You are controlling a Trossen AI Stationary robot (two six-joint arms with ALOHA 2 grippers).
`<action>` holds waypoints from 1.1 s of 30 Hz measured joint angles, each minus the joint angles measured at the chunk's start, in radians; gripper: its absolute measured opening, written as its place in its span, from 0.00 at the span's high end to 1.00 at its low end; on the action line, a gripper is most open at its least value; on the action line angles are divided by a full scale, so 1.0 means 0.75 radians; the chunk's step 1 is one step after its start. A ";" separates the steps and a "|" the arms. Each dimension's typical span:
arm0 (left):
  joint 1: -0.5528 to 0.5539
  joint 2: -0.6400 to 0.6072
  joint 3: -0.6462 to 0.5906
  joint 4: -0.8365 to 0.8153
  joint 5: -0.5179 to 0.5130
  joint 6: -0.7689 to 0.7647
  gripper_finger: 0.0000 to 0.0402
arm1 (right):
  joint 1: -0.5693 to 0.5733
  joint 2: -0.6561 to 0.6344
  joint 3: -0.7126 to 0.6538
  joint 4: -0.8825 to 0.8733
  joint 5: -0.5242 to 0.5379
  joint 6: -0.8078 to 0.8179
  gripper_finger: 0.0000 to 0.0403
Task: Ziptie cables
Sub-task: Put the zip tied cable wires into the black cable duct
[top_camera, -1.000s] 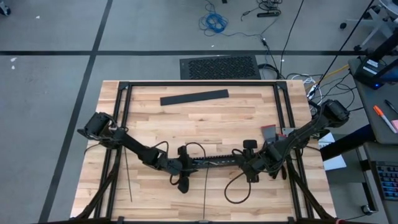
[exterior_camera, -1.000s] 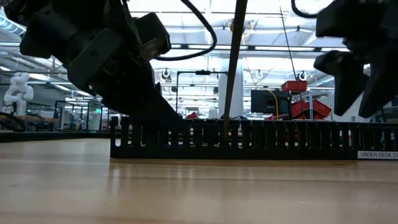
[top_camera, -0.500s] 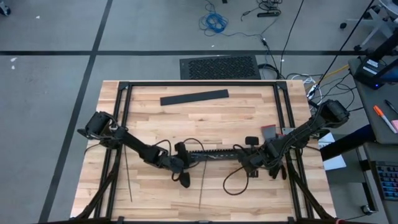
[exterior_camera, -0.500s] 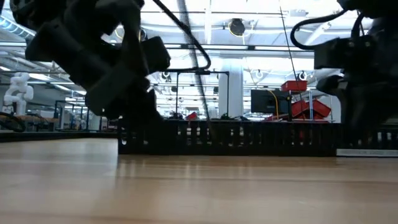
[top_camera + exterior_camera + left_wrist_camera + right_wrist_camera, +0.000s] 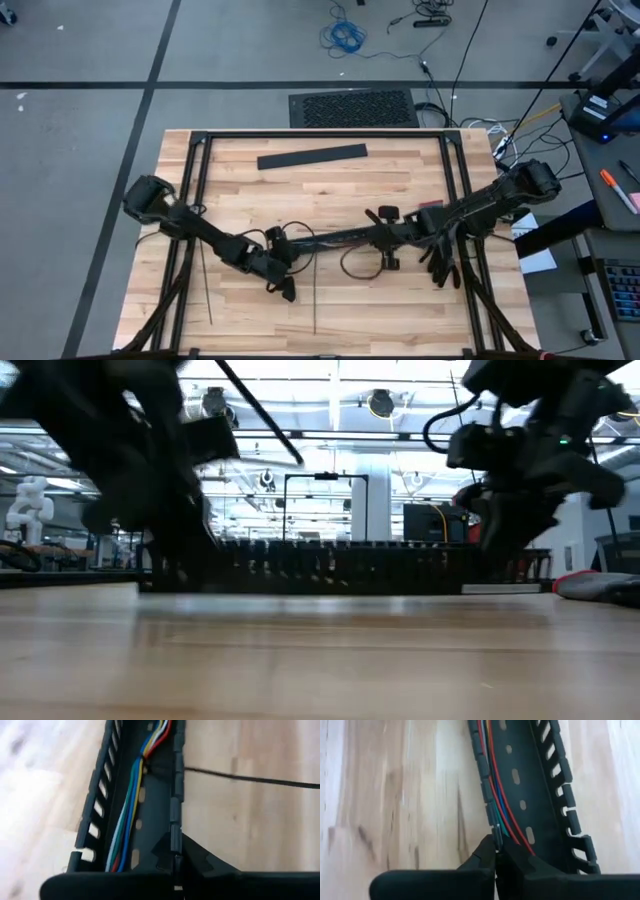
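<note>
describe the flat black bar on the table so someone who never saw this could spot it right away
On the wooden table, look toward the far edge, beyond both arms. The flat black bar lies there alone, slightly slanted. Unlike the slotted cable duct held between the grippers, it is smooth, has no comb-like teeth and carries no wires.

Tabletop (image 5: 400,180): pale wood, butcher-block pattern of light and tan strips.
Frame (image 5: 320,134) along its edges: black.
Flat bar (image 5: 312,156) near the far edge: black.
Slotted duct (image 5: 145,820): black, with pale slots along its wall.
Cables (image 5: 131,805) inside the duct: blue, yellow, white, red, green.
Zipties (image 5: 314,305) toward the near edge: dark.
</note>
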 joint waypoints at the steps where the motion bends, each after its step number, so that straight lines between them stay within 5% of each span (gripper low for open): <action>1: -0.016 -0.049 0.000 -0.031 -0.020 0.000 0.96 | -0.018 0.004 0.000 0.026 -0.016 -0.015 0.99; 11: -0.216 -0.472 0.005 -0.384 -0.244 -0.132 0.96 | -0.111 0.140 0.045 0.364 -0.193 -0.118 0.99; 23: -0.224 -0.223 0.005 -0.390 -0.243 -0.200 0.94 | -0.116 0.320 0.198 0.307 -0.245 -0.155 0.99; 33: -0.216 -0.181 0.004 -0.451 -0.266 -0.256 0.57 | -0.134 0.350 0.229 0.270 -0.263 -0.113 0.99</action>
